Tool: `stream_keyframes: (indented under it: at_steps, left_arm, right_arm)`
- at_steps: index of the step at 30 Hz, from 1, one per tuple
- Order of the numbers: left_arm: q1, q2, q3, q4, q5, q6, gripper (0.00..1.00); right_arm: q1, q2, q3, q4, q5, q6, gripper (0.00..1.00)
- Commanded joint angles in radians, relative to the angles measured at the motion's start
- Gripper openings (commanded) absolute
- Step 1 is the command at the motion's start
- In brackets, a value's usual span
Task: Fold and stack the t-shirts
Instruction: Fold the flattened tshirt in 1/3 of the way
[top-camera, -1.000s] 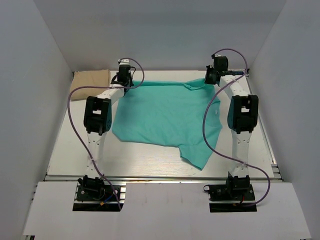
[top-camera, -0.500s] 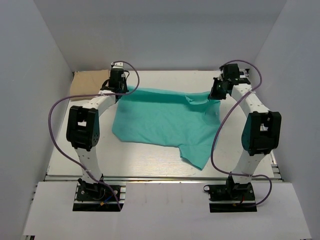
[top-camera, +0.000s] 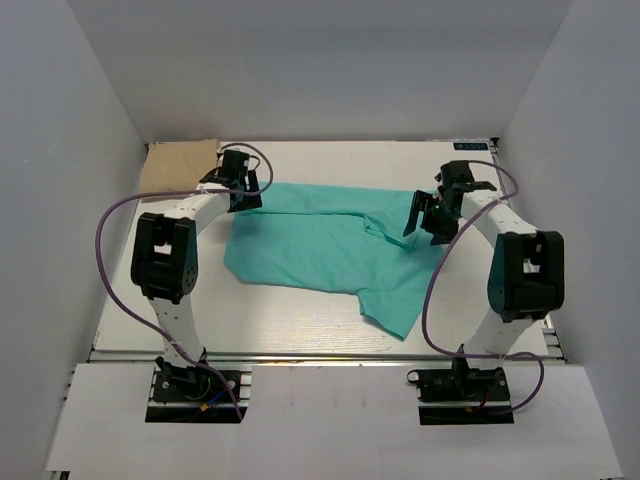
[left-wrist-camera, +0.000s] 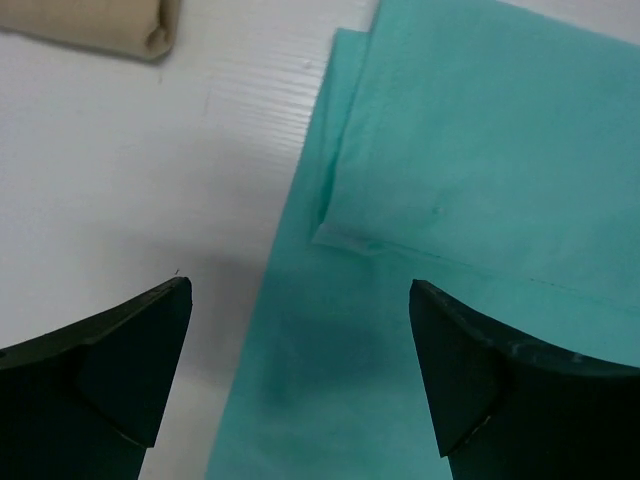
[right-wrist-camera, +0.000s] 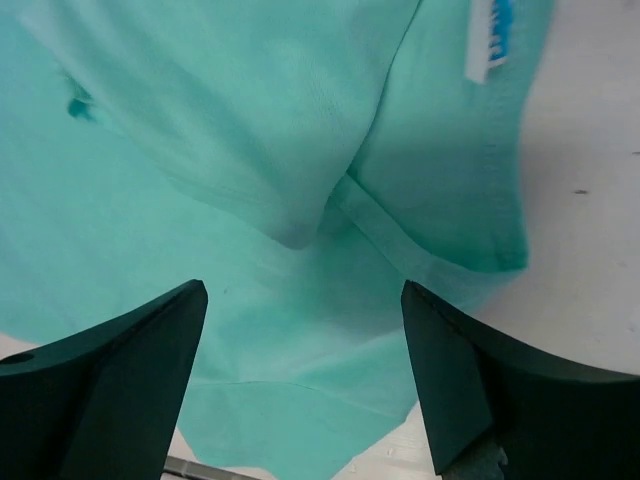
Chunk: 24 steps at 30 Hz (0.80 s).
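Note:
The teal t-shirt (top-camera: 320, 245) lies across the middle of the table, its far edge folded over toward the near side. In the left wrist view the teal t-shirt (left-wrist-camera: 480, 150) shows a doubled hem. My left gripper (top-camera: 240, 192) hangs open over the shirt's far left corner; the left gripper (left-wrist-camera: 300, 290) has nothing between its fingers. My right gripper (top-camera: 425, 218) stands open over the bunched far right part. The right gripper (right-wrist-camera: 304, 290) is empty above the teal t-shirt (right-wrist-camera: 250, 120) and its white label (right-wrist-camera: 497, 40). The tan t-shirt (top-camera: 180, 165) lies folded at the far left corner.
The white table (top-camera: 150, 300) is boxed in by grey walls on the left, back and right. A metal rail (top-camera: 320, 355) runs along its near edge. The rolled edge of the tan t-shirt (left-wrist-camera: 100, 25) sits just beyond the left gripper.
Both grippers have opened and let go of the teal shirt's far edge. They carried it toward the near side first, and it now lies folded over the shirt.

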<state>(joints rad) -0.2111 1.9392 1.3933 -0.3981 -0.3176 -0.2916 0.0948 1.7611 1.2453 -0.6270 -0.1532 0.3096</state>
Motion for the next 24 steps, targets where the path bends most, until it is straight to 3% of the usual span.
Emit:
stream_keyframes:
  at_steps: [1, 4, 9, 15, 24]
  left_arm:
    - [0.007, -0.077, 0.107, -0.107, -0.115, -0.076, 1.0]
    - [-0.002, -0.086, 0.133, -0.019, -0.057, -0.044, 1.0]
    - [-0.011, 0.08, 0.284, 0.053, 0.236, 0.017, 1.0]
    - [-0.011, 0.282, 0.461, -0.033, 0.275, 0.017, 1.0]
    - [0.007, 0.434, 0.486, -0.033, 0.296, -0.017, 1.0]
  right_arm:
    - [0.005, -0.104, 0.052, 0.059, 0.087, -0.02, 0.84]
    - [0.01, -0.085, 0.092, 0.114, 0.064, -0.02, 0.87]
    - [0.023, 0.056, 0.193, 0.185, 0.024, -0.018, 0.9]
    - [0.022, 0.248, 0.359, 0.159, 0.038, -0.014, 0.9]
    - [-0.001, 0.559, 0.597, 0.066, 0.084, 0.003, 0.9]
